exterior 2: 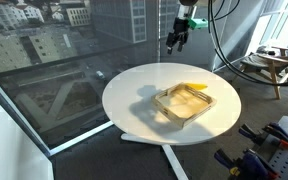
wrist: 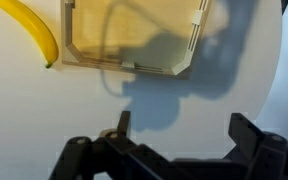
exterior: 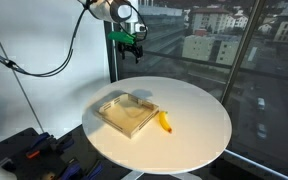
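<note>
We see the gripper [exterior: 132,50] hanging high over the round white surface [exterior: 194,110], well above the tray [exterior: 102,108] and off to one side of it, toward the surface's rim by the window [exterior: 234,60]. In the wrist view the gripper [wrist: 179,130] has its two fingers spread wide with nothing between them, so we read it as open and empty. The tray [wrist: 66,40] is a shallow, pale yellowish box with cut corners, lying flat near the middle of the surface [wrist: 44,110]. In that view the gripper's shadow falls partly across the tray and partly on the bare white beside it. A yellow banana [wrist: 34,30] lies on the surface just beside one side of the tray, with a narrow strip of white showing between the two. In both exterior views the banana [exterior: 165,122] [exterior 2: 192,88] rests close along the tray [exterior 2: 164,98], and the gripper [exterior 2: 175,42] is well apart from both and touches neither.
</note>
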